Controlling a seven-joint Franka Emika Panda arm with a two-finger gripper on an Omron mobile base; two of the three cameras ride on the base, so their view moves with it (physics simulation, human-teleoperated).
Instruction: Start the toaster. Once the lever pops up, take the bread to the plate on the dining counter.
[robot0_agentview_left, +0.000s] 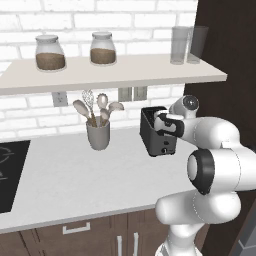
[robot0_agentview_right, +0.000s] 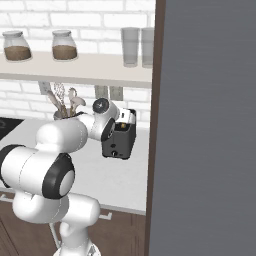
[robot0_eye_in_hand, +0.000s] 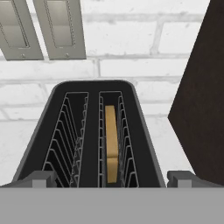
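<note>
The dark grey toaster (robot0_agentview_left: 152, 134) (robot0_agentview_right: 118, 143) (robot0_eye_in_hand: 91, 131) stands on the light counter against the brick wall, beside a dark cabinet side. The bread (robot0_eye_in_hand: 111, 142), a tan slice, stands on edge in the right slot, sunk between the wire guides; the left slot is empty. My gripper (robot0_agentview_left: 164, 123) (robot0_agentview_right: 125, 119) (robot0_eye_in_hand: 112, 179) hovers just above the toaster's near end, open, with its fingertips (robot0_eye_in_hand: 41, 178) spread narrower than the toaster top and nothing between them. The plate and the dining counter are out of view.
A grey utensil cup (robot0_agentview_left: 98, 133) with spoons stands left of the toaster. A shelf (robot0_agentview_left: 115, 75) with jars and glasses hangs low above the counter. A black cooktop (robot0_agentview_left: 10, 172) lies far left. The dark cabinet side (robot0_eye_in_hand: 201, 96) is close on the right.
</note>
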